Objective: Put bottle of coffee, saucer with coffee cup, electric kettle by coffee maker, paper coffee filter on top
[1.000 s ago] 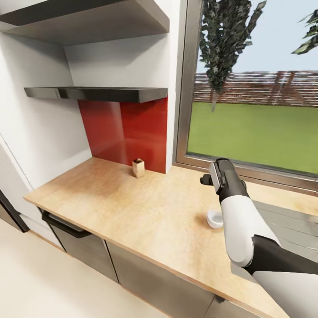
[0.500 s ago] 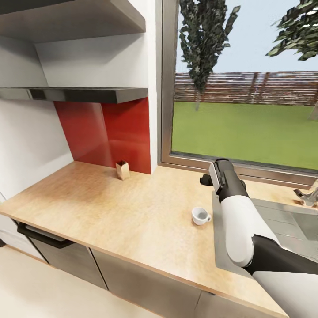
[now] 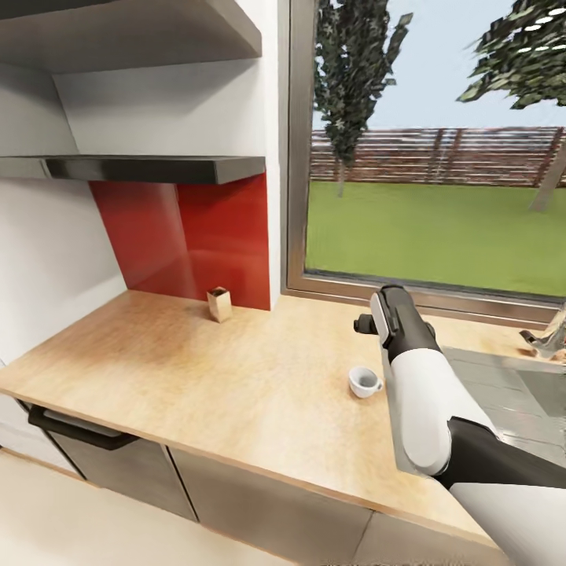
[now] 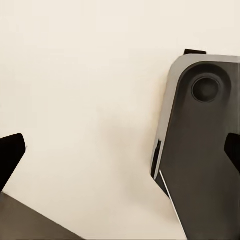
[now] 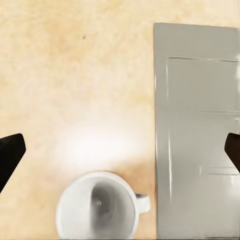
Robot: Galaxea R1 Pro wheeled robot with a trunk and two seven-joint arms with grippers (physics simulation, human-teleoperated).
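Note:
A small white coffee cup (image 3: 364,382) stands upright on the light-wood kitchen countertop (image 3: 236,377), close to the sink's edge. In the right wrist view the coffee cup (image 5: 97,210) lies just below my right gripper (image 5: 120,155), which is open and holds nothing; its handle points toward the sink. My right arm (image 3: 413,377) reaches over the counter beside the cup. My left gripper (image 4: 120,155) is open over pale floor. The lower kitchen shelf (image 3: 157,168) is seen from below, its top hidden. Coffee maker, bottle of coffee, filter, saucer and kettle are out of view.
A small wooden box (image 3: 219,303) stands by the red backsplash (image 3: 196,236). The grey sink (image 3: 511,393) with a faucet (image 3: 546,339) is at the right, under a large window. A second shelf (image 3: 134,31) hangs higher. A dark part of my base (image 4: 200,150) shows near the left gripper.
The whole head view has shifted, so the camera turned toward the sink; the faucet came into view. The cup and box stay put on the counter. My right arm keeps its pose.

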